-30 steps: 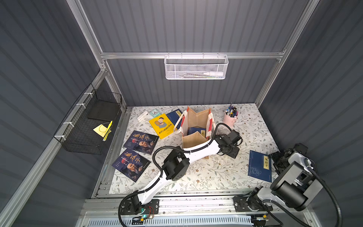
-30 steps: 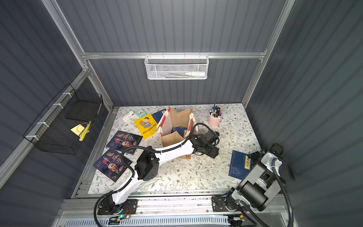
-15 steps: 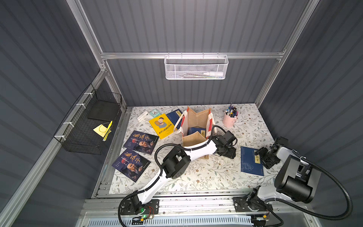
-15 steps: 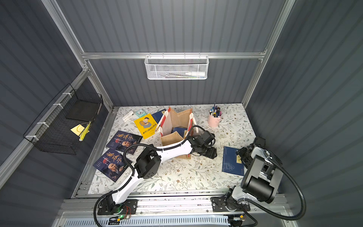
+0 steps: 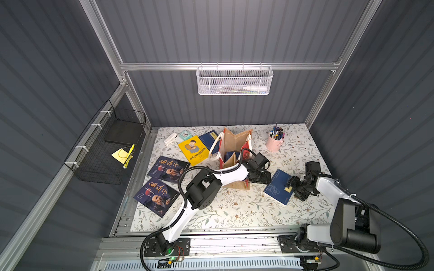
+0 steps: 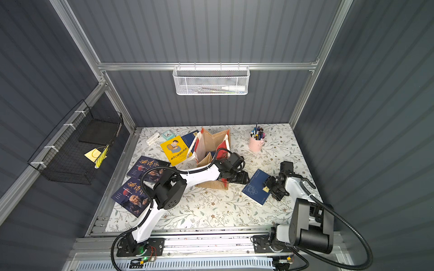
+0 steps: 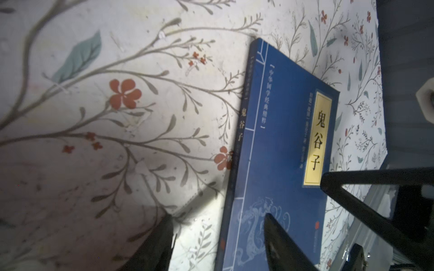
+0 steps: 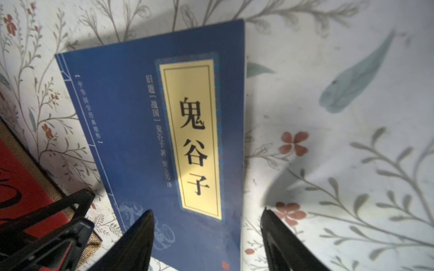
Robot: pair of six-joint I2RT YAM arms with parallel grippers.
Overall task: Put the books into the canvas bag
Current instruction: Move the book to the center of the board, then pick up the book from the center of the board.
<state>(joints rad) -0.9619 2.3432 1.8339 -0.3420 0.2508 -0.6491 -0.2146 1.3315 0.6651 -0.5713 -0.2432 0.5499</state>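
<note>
A blue book (image 5: 279, 186) (image 6: 257, 186) with a yellow title label lies flat on the floral tablecloth, right of the canvas bag (image 5: 234, 145). The bag stands open at the back middle with a blue book (image 5: 231, 156) inside. My left gripper (image 7: 218, 237) is open low at the book's spine edge (image 7: 281, 140). One finger is over the cloth and one over the cover. From the opposite side, my right gripper (image 8: 206, 234) stands open astride the book's long edge (image 8: 199, 129). A yellow cartoon book (image 5: 193, 150), another blue book (image 5: 209, 138) and two navy books (image 5: 169, 169) (image 5: 156, 196) lie left of the bag.
A pink pen cup (image 5: 274, 143) stands at the back right. A small clock (image 5: 185, 135) and a white object (image 5: 170, 139) sit at the back left. A black wire basket (image 5: 105, 150) hangs on the left wall and a white mesh basket (image 5: 234, 81) on the back wall.
The right gripper has moved left across the table, and the blue book has slid left with it toward the bag. The left gripper has drawn back a little toward the bag.
</note>
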